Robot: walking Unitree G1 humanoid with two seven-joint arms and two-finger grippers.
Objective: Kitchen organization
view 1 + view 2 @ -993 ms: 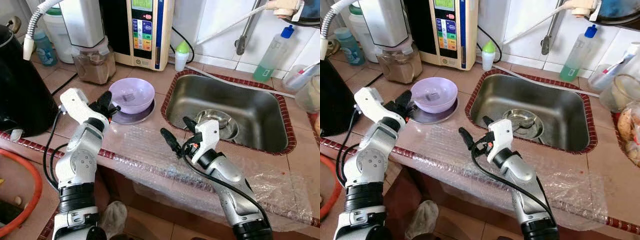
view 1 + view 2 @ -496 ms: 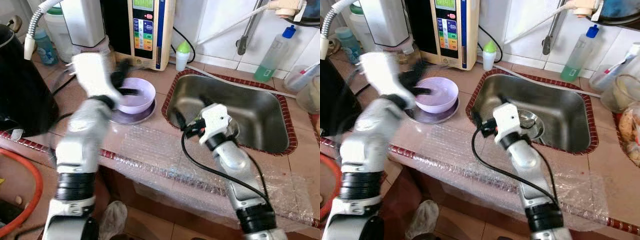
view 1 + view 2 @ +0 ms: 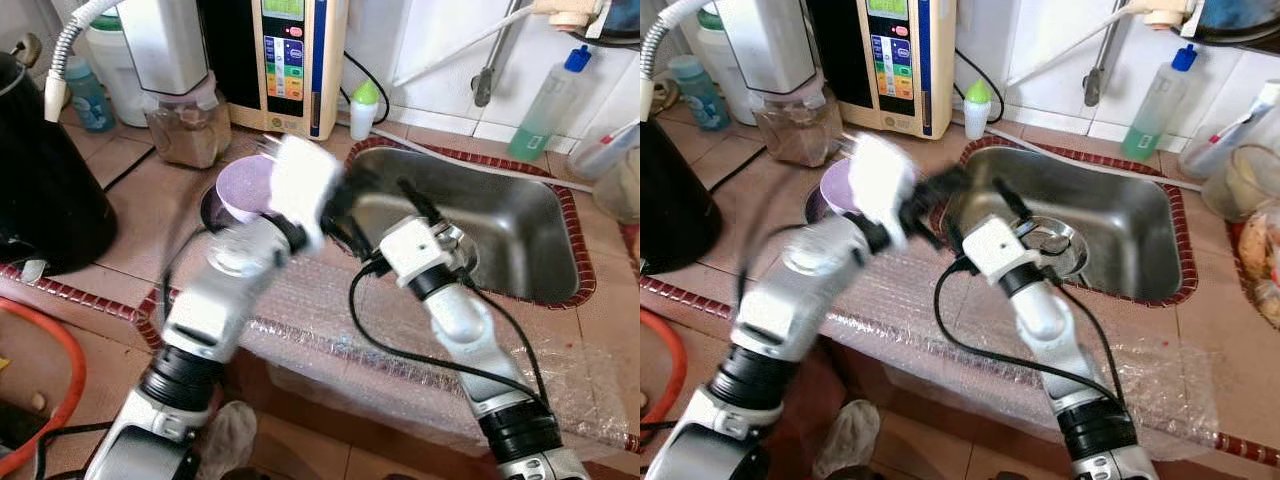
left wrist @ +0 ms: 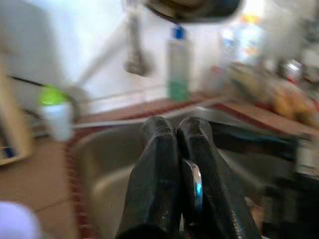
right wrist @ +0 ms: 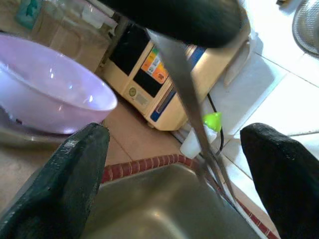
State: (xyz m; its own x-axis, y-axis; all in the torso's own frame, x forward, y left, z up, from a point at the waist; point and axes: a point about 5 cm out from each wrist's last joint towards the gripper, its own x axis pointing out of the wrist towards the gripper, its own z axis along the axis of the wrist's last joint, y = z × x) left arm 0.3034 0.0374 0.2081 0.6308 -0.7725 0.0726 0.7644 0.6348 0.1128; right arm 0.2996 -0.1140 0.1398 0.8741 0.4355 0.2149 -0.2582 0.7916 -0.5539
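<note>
A purple bowl (image 3: 243,188) is seen on the countertop (image 3: 140,215), just beside the sink's (image 3: 520,235) left rim. The blurred left gripper (image 4: 182,149) is held over that rim, clenched on a thin metal utensil (image 5: 187,94). Over the sink's near-left corner, the right gripper (image 5: 179,164) is spread wide, with nothing grasped.

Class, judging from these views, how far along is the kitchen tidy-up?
Done: the left tool has a thin metal utensil clamped, near the sink. In hand: the right tool, open, faces it. Left: the purple bowl sits on the counter and a metal dish lies in the sink.
</note>
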